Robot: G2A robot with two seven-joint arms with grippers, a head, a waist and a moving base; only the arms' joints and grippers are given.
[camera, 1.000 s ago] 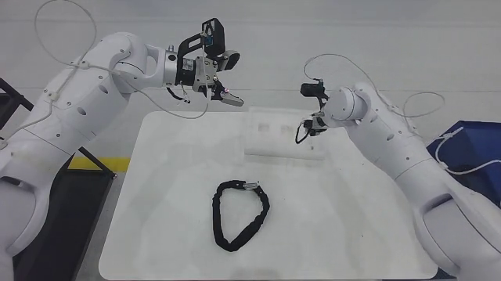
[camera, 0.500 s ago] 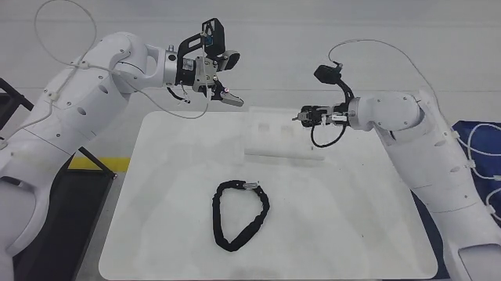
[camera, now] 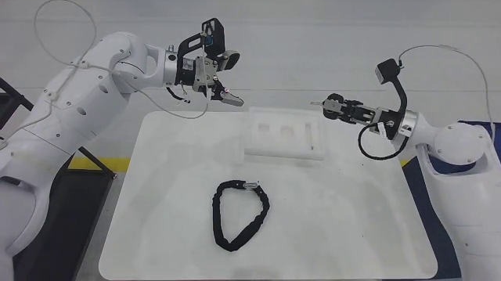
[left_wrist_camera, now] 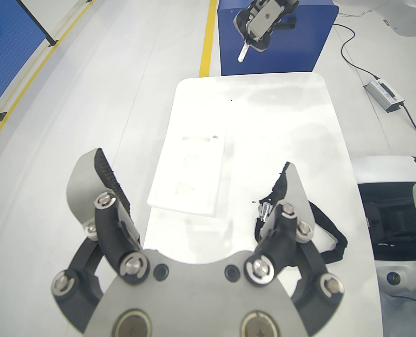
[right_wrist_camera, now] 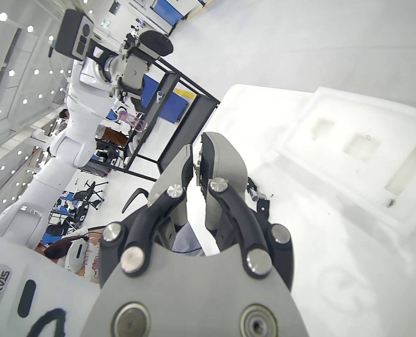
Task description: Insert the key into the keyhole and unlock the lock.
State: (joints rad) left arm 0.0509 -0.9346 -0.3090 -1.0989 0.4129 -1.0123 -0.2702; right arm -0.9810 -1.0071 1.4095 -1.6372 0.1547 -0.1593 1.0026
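A black chain lock (camera: 240, 214) lies in a loop on the white table (camera: 352, 226), its metal lock end (camera: 249, 186) at the far side of the loop. My right gripper (camera: 325, 106) hovers above the table's far right edge, shut on a silver key (left_wrist_camera: 242, 54) whose blade sticks out past the fingertips. In the right wrist view the pads (right_wrist_camera: 204, 163) are pressed together on the key's head. My left gripper (camera: 228, 95) hangs open and empty beyond the table's far left corner. The left wrist view shows the lock's metal end (left_wrist_camera: 264, 211) behind one finger.
A white foam tray (camera: 283, 134) with several shallow recesses sits at the table's far middle, between the two grippers. A blue box (left_wrist_camera: 274, 36) stands off the table behind my right gripper. A black frame rack (right_wrist_camera: 179, 113) stands beyond the table on the left arm's side.
My right arm has swung outward to the right, carrying the key away from over the foam tray to the table's far right edge. The left arm and the lock stayed put.
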